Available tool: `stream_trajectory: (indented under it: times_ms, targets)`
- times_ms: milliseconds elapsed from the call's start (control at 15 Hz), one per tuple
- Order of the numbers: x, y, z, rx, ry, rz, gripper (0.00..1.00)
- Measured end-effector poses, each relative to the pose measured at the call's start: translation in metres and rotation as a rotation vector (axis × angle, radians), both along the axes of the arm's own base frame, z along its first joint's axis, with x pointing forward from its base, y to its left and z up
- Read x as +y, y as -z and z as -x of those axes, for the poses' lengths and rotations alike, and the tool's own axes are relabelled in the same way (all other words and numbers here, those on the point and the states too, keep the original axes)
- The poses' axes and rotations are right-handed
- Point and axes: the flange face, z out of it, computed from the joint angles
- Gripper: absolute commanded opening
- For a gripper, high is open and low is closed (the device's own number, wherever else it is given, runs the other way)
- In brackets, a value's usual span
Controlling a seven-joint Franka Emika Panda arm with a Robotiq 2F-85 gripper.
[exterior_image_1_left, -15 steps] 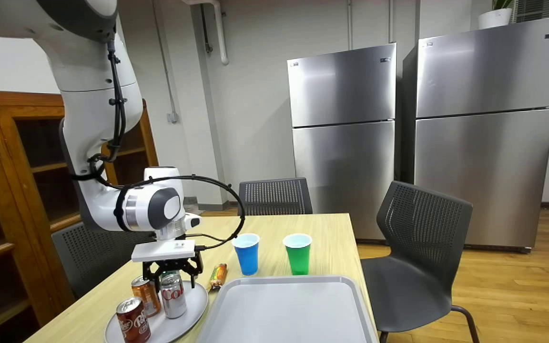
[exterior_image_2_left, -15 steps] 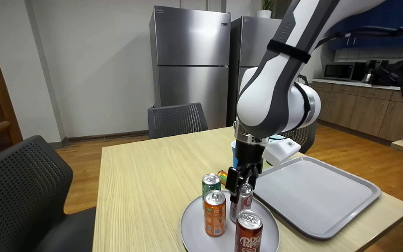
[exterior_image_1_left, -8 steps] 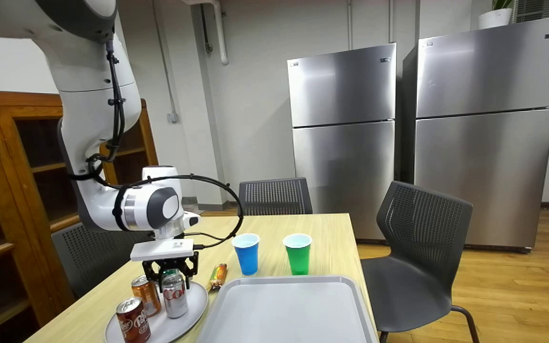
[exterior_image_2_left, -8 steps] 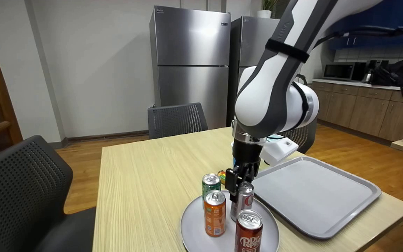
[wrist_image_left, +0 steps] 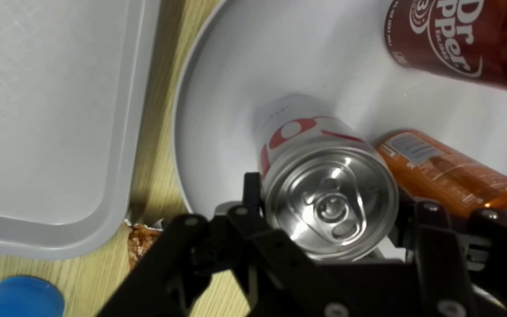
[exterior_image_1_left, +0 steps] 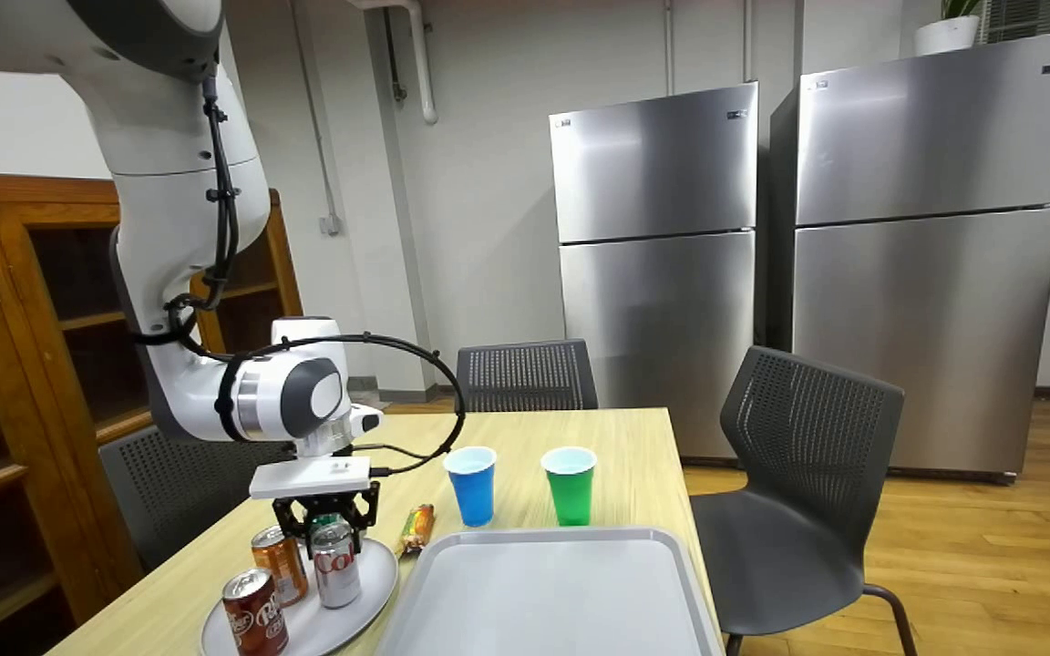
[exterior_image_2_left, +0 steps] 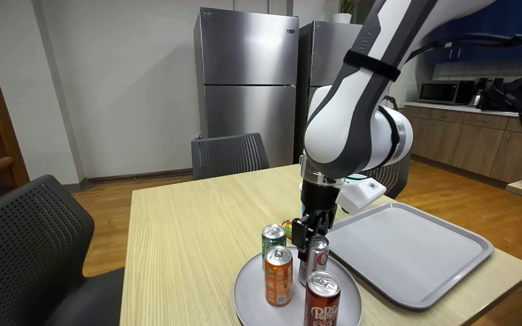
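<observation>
Silver metal can (wrist_image_left: 330, 198) with red lettering, standing on a round grey plate (exterior_image_2_left: 249, 290) and grasped on both sides by the black two-fingered gripper (exterior_image_1_left: 334, 548). The plate also bears an orange can (exterior_image_2_left: 278, 280), a dark-red Dr Pepper can (exterior_image_2_left: 323, 301) and a green can (exterior_image_2_left: 273, 237); beside it, a rectangular grey tray (exterior_image_2_left: 410, 253).

Fridges (exterior_image_1_left: 657, 301), upper centre and upper right in an exterior view; plant pot (exterior_image_1_left: 946, 35), top right; chair (exterior_image_1_left: 789, 547), lower right; cabinet (exterior_image_1_left: 56, 383), left edge; blue cup (exterior_image_1_left: 473, 492) and green cup (exterior_image_1_left: 571, 492), lower centre. Microwave (exterior_image_2_left: 444, 93), upper right in an exterior view; black bag (exterior_image_2_left: 510, 96) to its right.
</observation>
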Motion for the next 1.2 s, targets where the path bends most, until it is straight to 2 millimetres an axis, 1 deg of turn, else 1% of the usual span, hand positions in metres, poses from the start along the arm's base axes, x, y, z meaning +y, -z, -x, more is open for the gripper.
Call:
stream_trajectory:
  times_ms: [267, 600, 800, 1200]
  targets:
    - [0.000, -0.002, -0.001, -0.004, 0.008, -0.001, 0.38]
    - [-0.005, -0.017, -0.014, -0.033, 0.046, -0.003, 0.38]
    - [-0.017, -0.029, -0.022, -0.047, 0.090, 0.006, 0.38]
    - [-0.055, -0.051, -0.033, -0.052, 0.197, 0.038, 0.38]
